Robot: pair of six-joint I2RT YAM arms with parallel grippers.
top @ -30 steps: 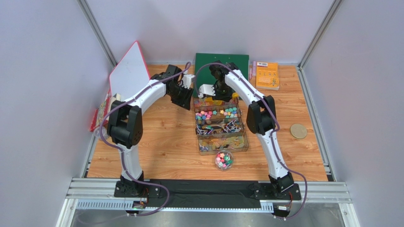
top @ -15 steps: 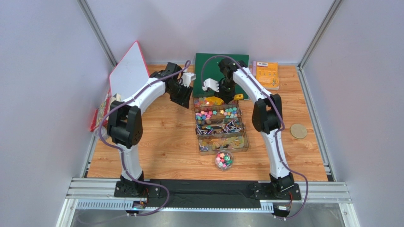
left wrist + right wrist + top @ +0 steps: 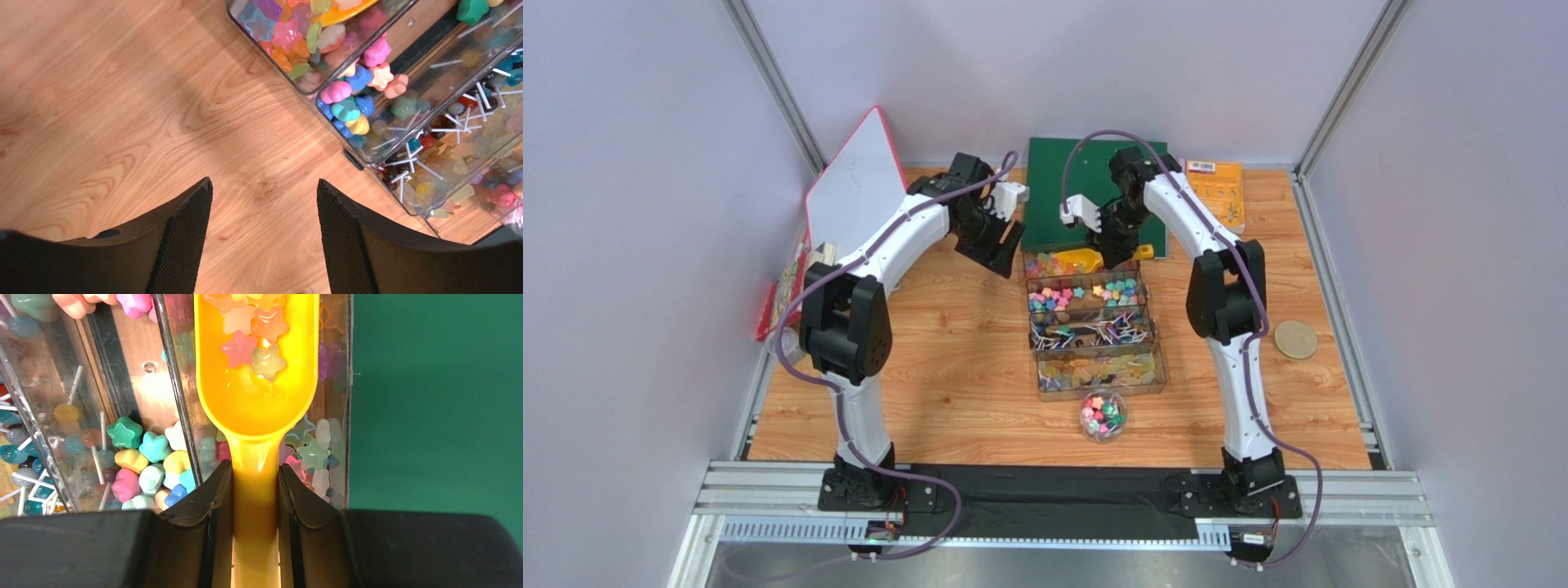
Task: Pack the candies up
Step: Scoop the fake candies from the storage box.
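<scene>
left gripper [image 3: 263,184] spread, nothing between, over bare tabletop [image 3: 123,122] just left of clear compartment box [image 3: 305,92] | right gripper [image 3: 255,481] pinching yellow scoop [image 3: 256,398] by handle, bowl over far compartment, green mat [image 3: 430,386] edge alongside | candies [image 3: 239,348]: stars in scoop, more in compartments and in round jar [image 3: 1102,415] at box's near end

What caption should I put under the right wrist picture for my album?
Right gripper holds the yellow scoop, star candies in its bowl, over the clear candy box.
</scene>
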